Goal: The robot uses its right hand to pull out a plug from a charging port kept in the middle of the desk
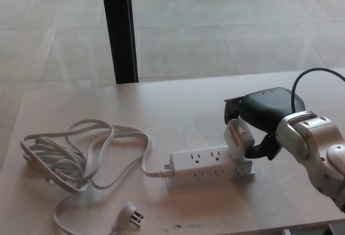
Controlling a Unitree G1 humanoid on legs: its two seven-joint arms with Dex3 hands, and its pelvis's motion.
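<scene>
In the head view, the right hand is clamped around a white plug seated at the right end of the white power strip, which lies mid-desk with its cord coiled off to the left. The plug leans slightly, so the pull-out step seems to be in hand. Next comes a firm upward lift, and the unheld strip may rise with it. The left hand is out of view.

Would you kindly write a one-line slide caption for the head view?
Robot's black right hand grips a white plug adapter seated at the right end of a white power strip on the pale wooden desk.
</scene>
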